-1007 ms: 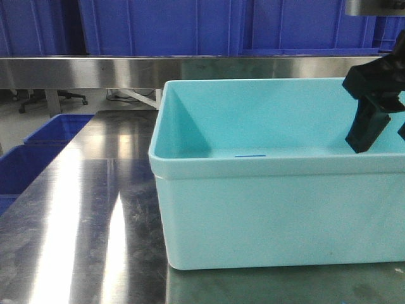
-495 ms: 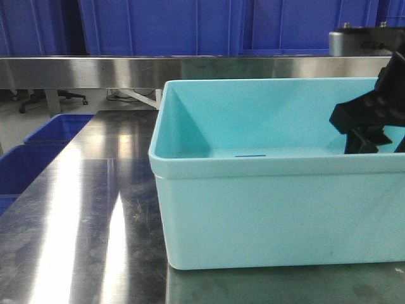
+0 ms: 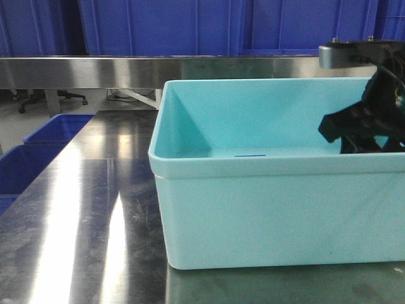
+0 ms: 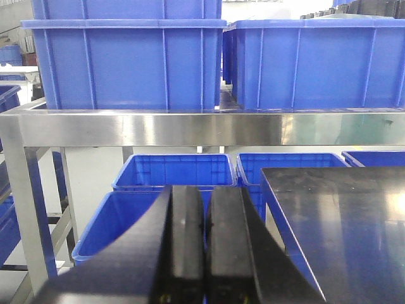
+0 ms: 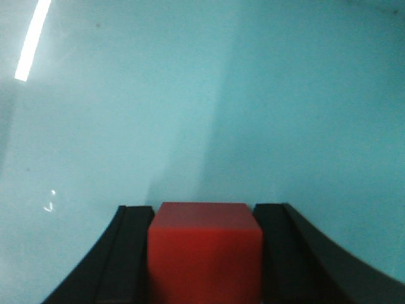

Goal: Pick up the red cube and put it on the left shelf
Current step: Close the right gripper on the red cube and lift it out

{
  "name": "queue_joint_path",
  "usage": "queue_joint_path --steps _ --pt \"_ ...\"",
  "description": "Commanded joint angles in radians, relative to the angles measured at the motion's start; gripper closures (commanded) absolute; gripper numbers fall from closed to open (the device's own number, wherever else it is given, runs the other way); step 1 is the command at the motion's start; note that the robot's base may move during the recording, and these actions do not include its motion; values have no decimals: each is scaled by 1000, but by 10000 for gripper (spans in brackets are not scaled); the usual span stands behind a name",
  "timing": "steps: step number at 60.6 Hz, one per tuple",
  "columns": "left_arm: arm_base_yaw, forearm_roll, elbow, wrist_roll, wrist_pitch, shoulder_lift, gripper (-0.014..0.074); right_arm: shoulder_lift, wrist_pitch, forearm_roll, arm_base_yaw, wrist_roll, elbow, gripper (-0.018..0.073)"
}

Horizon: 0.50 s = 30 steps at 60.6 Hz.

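— Two grippers, one cube. Start on your left: what's that one doing?

— My left gripper (image 4: 204,196) holds nothing. Its fingers are pressed flat together, and it hangs just off the left edge of the steel table (image 4: 342,215).

— And the cube?

— Further right, down inside the turquoise tub (image 3: 253,161). My right gripper (image 3: 357,134) is lowered into the tub's right end. The wrist view shows the red cube (image 5: 205,253) squarely between my fingers (image 5: 130,253). They are spread only as wide as the cube, and both pads seem to touch its side faces.

— How will it handle?

— I judge it light and rigid, with flat, fairly smooth faces. Opposite sides are the right hold, with a moderate, centred squeeze so it can't pivot. Whether it rests on the tub floor, I can't tell.
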Motion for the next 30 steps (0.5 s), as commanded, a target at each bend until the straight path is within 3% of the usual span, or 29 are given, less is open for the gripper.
queue_joint_path --steps 1,6,30 --pt "-4 0 25 0 -85 -16 495 -69 -50 -11 -1 -6 -62 524" --pt "-4 0 25 0 -85 -16 495 -109 -76 -10 -1 -6 -90 484" --pt "-4 0 25 0 -85 -16 495 -481 -298 -11 -3 -6 -88 507"
